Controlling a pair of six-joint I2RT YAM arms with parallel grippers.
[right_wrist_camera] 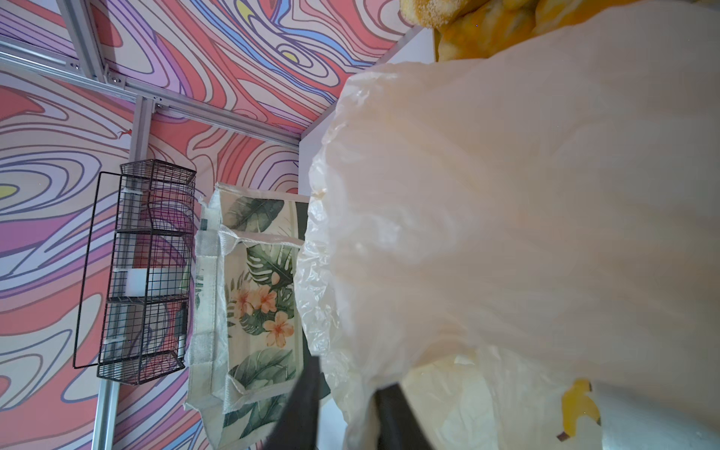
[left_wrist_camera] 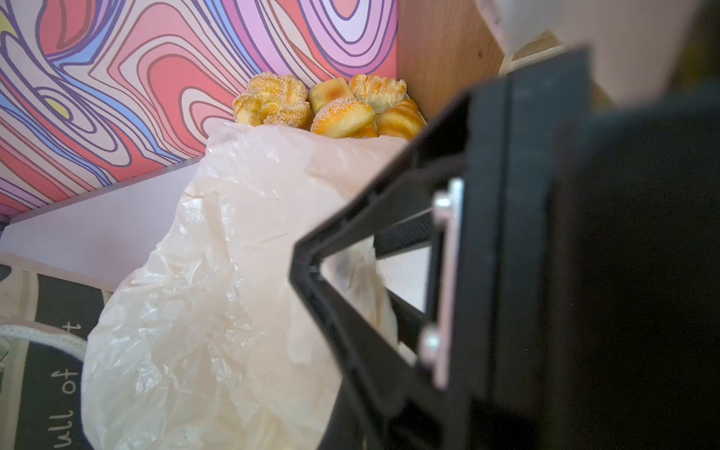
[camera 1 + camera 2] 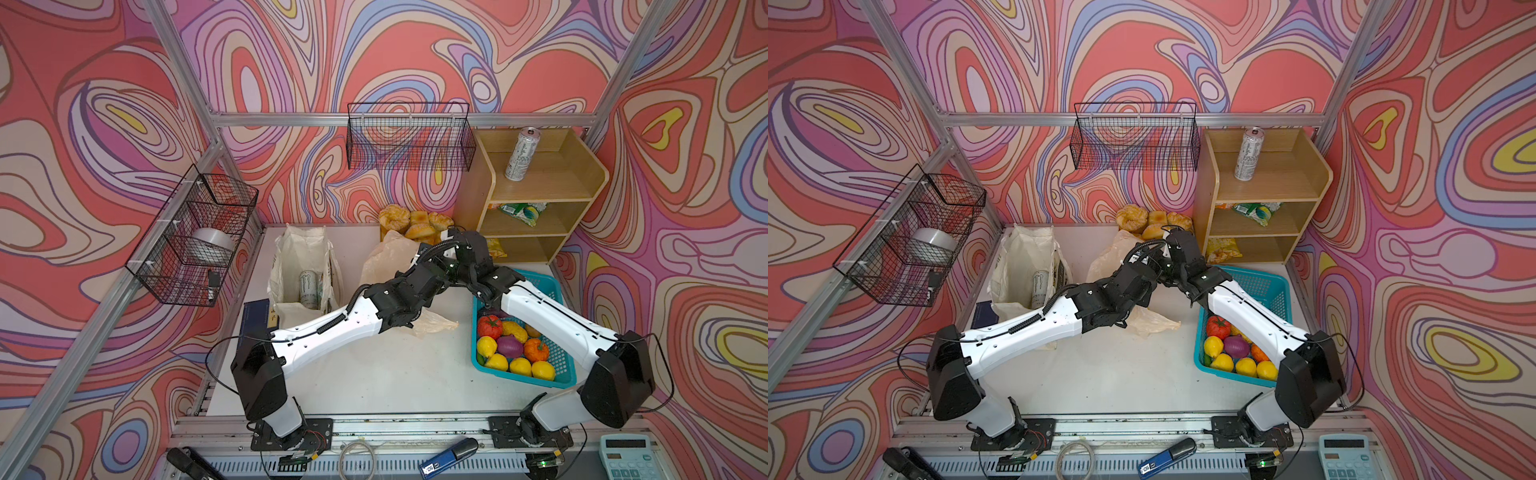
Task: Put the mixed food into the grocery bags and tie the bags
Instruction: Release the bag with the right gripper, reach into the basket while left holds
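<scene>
Cream translucent plastic bag with yellow banana prints stands crumpled and raised near the back middle of the white table, just in front of the golden-brown bread rolls. Left gripper is clamped tight on its upper film; right gripper, close beside it, has its dark fingers parted a little with bag film between them. Off-white cloth tote with leaf and flower print stands open to the left, a tall white-silver drink can upright inside. A second matching can stands on top of the wooden shelf unit, a green snack packet on the shelf below. Yellow lemons lie in the teal plastic mesh basket at right, under the right arm
</scene>
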